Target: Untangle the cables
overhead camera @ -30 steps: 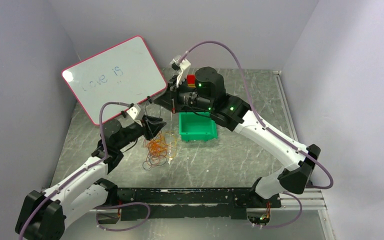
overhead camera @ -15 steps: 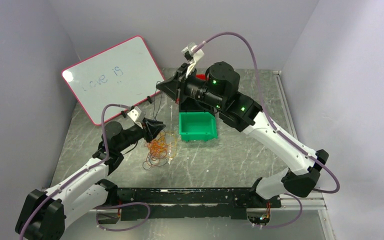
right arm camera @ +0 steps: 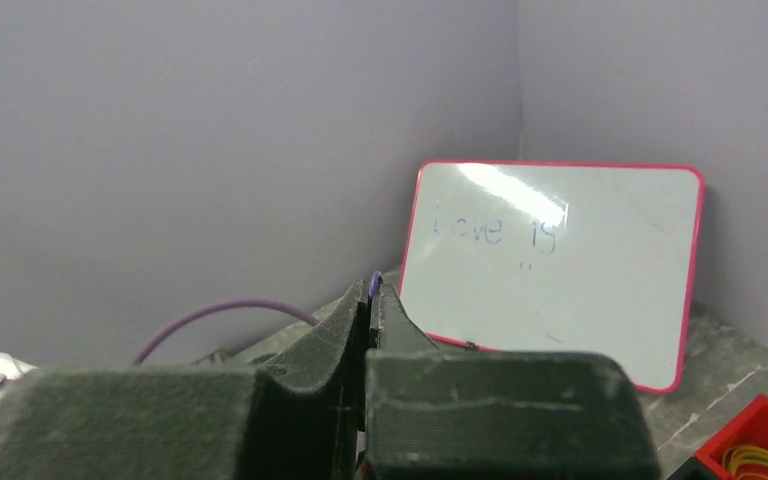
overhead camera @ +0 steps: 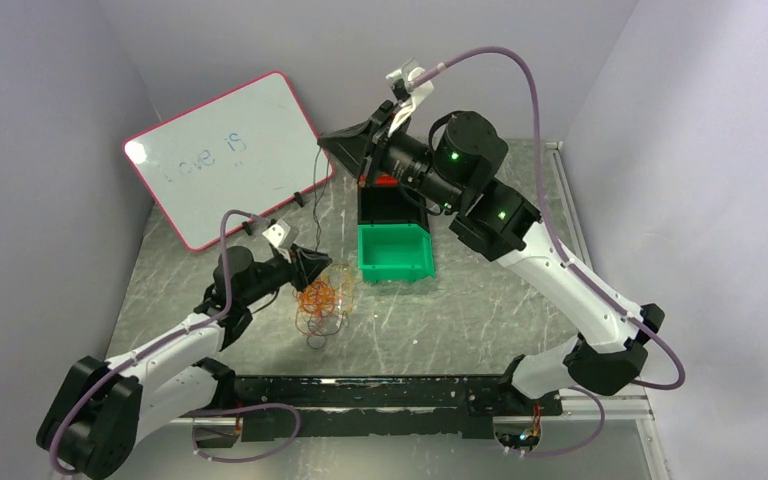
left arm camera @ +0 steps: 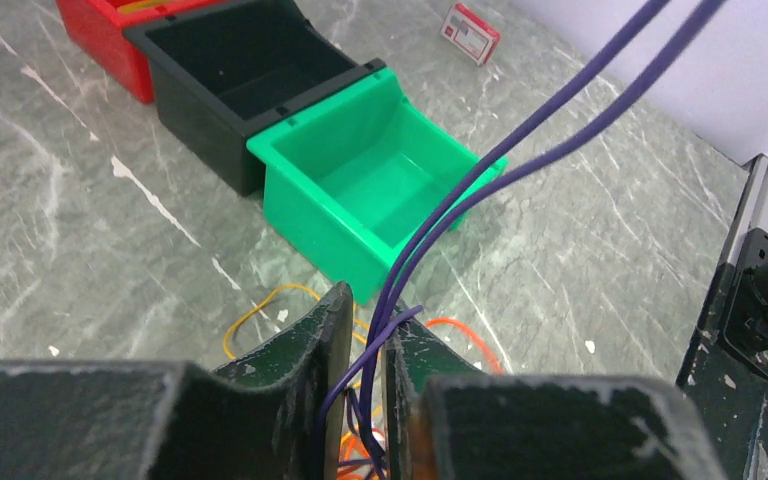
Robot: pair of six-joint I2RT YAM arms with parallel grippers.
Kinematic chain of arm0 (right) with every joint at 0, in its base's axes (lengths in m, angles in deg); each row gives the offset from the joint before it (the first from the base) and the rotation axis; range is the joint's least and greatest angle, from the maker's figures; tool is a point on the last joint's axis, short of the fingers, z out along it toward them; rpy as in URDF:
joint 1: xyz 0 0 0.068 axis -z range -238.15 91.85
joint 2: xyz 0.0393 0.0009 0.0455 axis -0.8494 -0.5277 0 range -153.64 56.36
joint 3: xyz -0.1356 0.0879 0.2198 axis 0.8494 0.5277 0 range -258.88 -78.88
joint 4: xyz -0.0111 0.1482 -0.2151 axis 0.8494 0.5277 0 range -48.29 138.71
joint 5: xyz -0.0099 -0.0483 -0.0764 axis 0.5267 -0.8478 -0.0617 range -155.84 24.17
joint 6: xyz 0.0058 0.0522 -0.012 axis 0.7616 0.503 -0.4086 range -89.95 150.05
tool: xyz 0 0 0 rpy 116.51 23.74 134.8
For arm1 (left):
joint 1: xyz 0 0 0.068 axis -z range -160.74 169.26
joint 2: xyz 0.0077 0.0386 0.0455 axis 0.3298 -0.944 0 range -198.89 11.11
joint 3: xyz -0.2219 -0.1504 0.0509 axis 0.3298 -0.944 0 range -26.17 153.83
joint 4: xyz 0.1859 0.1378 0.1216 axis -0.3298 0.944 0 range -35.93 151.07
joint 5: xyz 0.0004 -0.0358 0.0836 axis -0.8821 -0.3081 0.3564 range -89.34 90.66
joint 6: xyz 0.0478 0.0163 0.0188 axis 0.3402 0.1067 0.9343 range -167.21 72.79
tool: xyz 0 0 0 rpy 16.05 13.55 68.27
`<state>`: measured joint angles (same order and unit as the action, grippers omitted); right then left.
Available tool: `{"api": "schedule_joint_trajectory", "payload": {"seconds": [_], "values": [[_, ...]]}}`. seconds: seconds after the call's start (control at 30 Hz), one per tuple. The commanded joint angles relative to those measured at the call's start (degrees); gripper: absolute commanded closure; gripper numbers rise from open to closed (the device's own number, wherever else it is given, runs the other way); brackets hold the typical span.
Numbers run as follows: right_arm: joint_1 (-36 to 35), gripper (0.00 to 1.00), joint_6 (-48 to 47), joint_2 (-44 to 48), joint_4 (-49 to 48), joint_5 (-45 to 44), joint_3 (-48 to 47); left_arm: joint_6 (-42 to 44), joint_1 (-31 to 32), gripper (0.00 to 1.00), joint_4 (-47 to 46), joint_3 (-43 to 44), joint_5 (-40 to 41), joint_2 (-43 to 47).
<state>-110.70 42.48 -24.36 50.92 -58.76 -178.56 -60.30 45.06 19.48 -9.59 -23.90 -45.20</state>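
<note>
My right gripper (right arm camera: 372, 296) clamps one thin purple wire (left arm camera: 397, 285). Its two strands thread my nearly closed left gripper (left arm camera: 365, 335); whether pinched, I cannot tell. Three plastic bins (left arm camera: 200, 140) stand beyond.

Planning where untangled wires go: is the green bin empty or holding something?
Empty: the left wrist view shows the green bin with a bare floor, no wires inside.

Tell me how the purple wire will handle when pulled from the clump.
Probably floppy: the purple wire runs as a thin doubled strand from the right gripper and bends where it passes through the left gripper. Likely light, and apt to snag, since it leads into the orange tangle.
</note>
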Motion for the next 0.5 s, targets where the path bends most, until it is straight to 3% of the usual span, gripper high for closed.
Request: {"api": "schedule_joint_trajectory", "payload": {"seconds": [0.0,0.47], "values": [[0.2,1.00,-2.1,1.7,-4.0,-2.1,-2.9,-0.4,0.0,0.78,-4.5,-1.6,0.4,-2.0],[0.3,1.00,-7.5,4.2,-6.0,-8.5,-4.4,-1.1,0.0,0.81,-8.4,-4.5,0.9,-7.1]]}}
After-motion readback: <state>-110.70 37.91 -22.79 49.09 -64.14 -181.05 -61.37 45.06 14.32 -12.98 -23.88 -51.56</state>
